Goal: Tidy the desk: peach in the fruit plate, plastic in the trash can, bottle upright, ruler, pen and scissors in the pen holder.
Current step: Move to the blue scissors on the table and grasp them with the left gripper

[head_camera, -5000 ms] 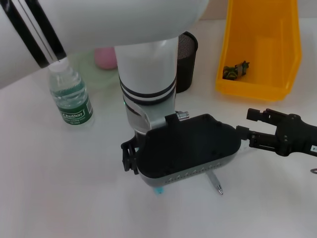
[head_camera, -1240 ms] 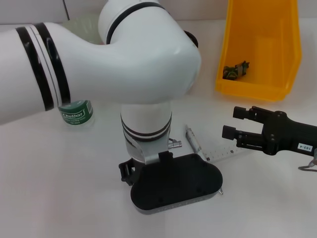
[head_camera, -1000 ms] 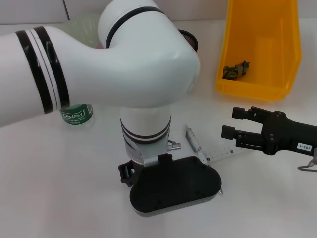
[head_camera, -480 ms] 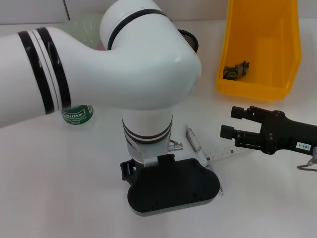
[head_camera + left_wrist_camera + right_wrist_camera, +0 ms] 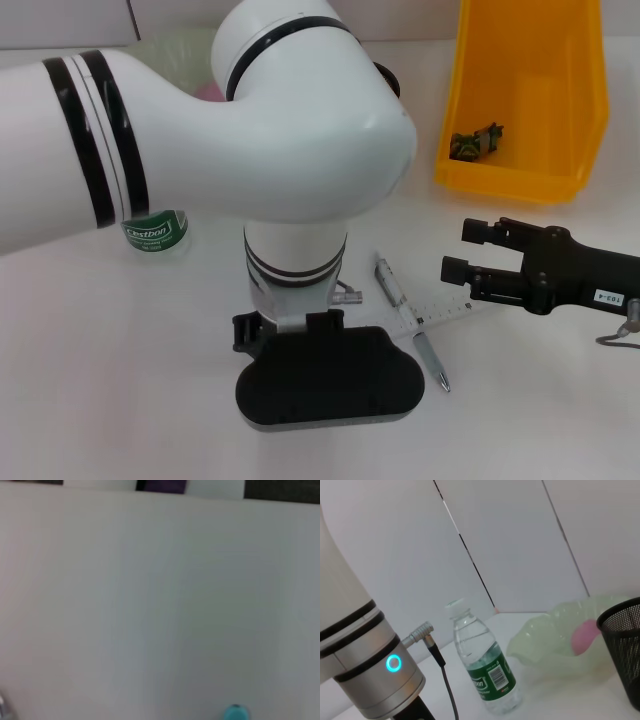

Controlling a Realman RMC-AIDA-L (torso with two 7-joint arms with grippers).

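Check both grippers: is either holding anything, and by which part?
The right gripper is open and empty, hovering above the ruler. The left gripper's fingers are hidden under its own wrist, low over the table beside the pen, so its hold cannot be told.

Left gripper (image 5: 325, 395) low over table centre-near, fingers hidden. Pen (image 5: 408, 318) and ruler (image 5: 455, 308) just right. Right gripper (image 5: 460, 252) spread, hovering right. Yellow bin (image 5: 525, 100) far right. Bottle (image 5: 155, 232) upright left.
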